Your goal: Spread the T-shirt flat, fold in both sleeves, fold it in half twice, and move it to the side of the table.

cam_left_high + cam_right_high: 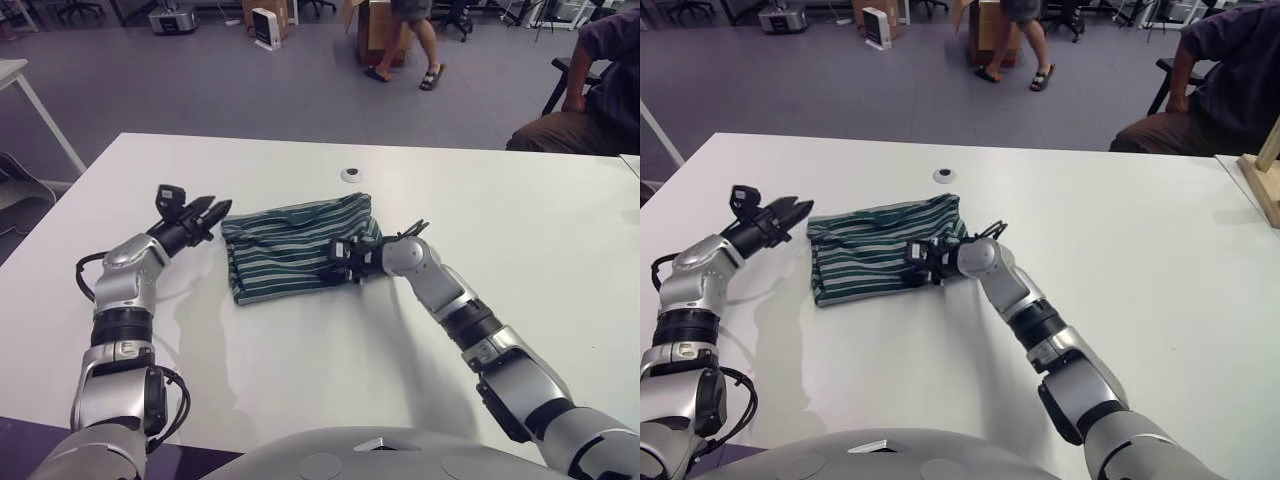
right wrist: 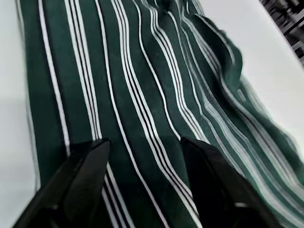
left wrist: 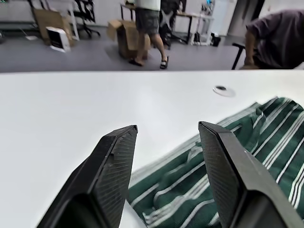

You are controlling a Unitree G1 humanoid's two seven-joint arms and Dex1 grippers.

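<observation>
T-shirt [image 1: 295,245]: lying folded in a compact striped bundle mid-table [image 1: 500,200], between both grippers.
Left gripper [image 1: 218,210]: hovering just beside its edge, fingers spread.
Right gripper [image 2: 145,152]: hanging over the cloth, fingers parted, pinching nothing.
Progress: folding is looking done; shifting it to the side is left.

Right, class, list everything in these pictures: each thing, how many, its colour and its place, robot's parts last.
T-shirt: one, dark green with white stripes, folded, middle of the table.
table: one, white, under the T-shirt.
round cap: one, pale grey, in the table beyond the T-shirt.
cardboard boxes: two, brown, on the floor behind the table.
wooden stand: one, light brown, off the table's right end.
left gripper: one, black, open, just left of the T-shirt.
right gripper: one, black, open, over the T-shirt's right part.
</observation>
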